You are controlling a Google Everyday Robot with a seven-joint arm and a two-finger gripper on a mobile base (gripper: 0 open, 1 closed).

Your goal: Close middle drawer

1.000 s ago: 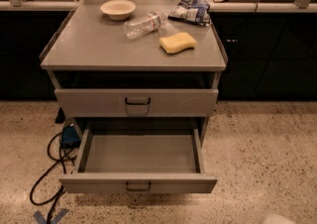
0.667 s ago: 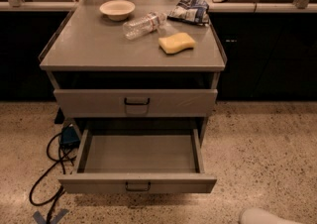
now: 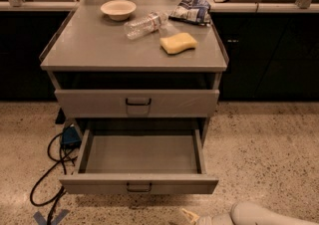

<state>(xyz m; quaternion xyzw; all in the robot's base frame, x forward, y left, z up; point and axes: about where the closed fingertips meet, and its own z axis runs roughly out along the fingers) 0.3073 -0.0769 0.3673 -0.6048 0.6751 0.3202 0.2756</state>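
The middle drawer (image 3: 139, 183) is pulled far out of the grey cabinet. It is wide and shallow, with a low front panel and a small black centre handle (image 3: 139, 187). Its inside (image 3: 142, 153) holds nothing. Above it, the taller-fronted top drawer (image 3: 137, 103) stands slightly out from the cabinet. The lowest drawer is hidden beneath the open one. My gripper (image 3: 191, 216) is at the bottom edge of the view, just below and right of the middle drawer's front, apart from it. The white arm (image 3: 264, 215) reaches in from the bottom right.
On the cabinet top (image 3: 89, 50) lie a white bowl (image 3: 118, 9), a clear plastic bottle (image 3: 144, 24), a yellow sponge (image 3: 178, 43) and a blue snack bag (image 3: 190, 9). Black cables (image 3: 50, 169) and a blue plug box (image 3: 70, 137) lie on the speckled floor at the left.
The white arm and gripper have come further into view from the bottom right, moving left toward the open drawer's front. The drawers have not moved.
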